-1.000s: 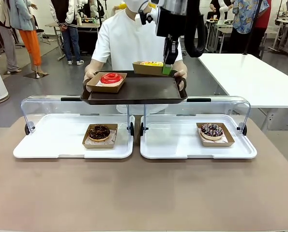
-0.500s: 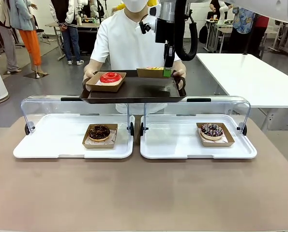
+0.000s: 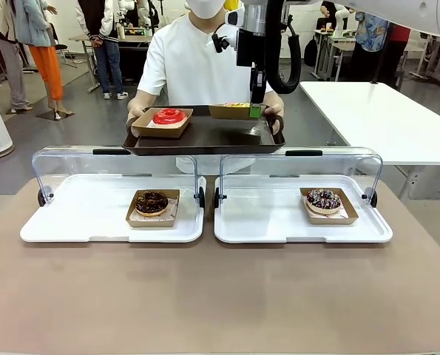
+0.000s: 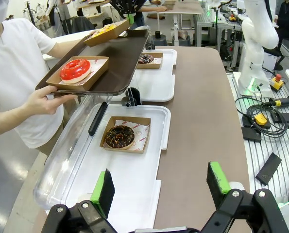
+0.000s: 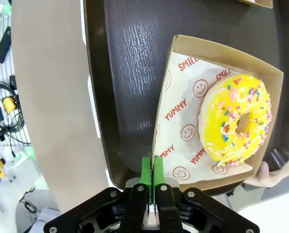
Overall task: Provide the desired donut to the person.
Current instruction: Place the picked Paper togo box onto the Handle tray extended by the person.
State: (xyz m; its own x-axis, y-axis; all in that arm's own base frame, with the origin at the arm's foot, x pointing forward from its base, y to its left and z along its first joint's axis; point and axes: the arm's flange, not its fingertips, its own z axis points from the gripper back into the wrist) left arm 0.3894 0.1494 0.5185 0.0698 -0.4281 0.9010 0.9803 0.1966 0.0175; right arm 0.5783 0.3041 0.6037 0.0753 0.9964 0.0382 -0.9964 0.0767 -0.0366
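Right gripper [image 5: 153,171] clamped on near wall of cardboard box [image 5: 217,109] holding yellow sprinkle donut [image 5: 235,120]; box bottom down on brown tray [image 3: 205,135], far-right corner.
Left gripper [image 4: 159,187] jaws wide apart, nothing between, hovering over near end of table [image 3: 220,296].
Largest first:
- Person [image 3: 201,63] in white shirt at far side, both hands under tray, holding it level above the two white display trays [image 3: 112,214].
- Front view: red glazed donut [image 3: 169,116] in own box at tray's left; yellow one mostly hidden behind its box wall.
- Right wrist view: gives the pinch detail, green pads [image 5: 146,170] together on box edge, printed paper liner under donut, person's fingertips [image 5: 265,174] at tray rim.
- Left wrist view: chocolate donut [image 4: 119,136] in box on nearest white tray, clear lid flipped back; second dark donut [image 4: 145,58] farther along.
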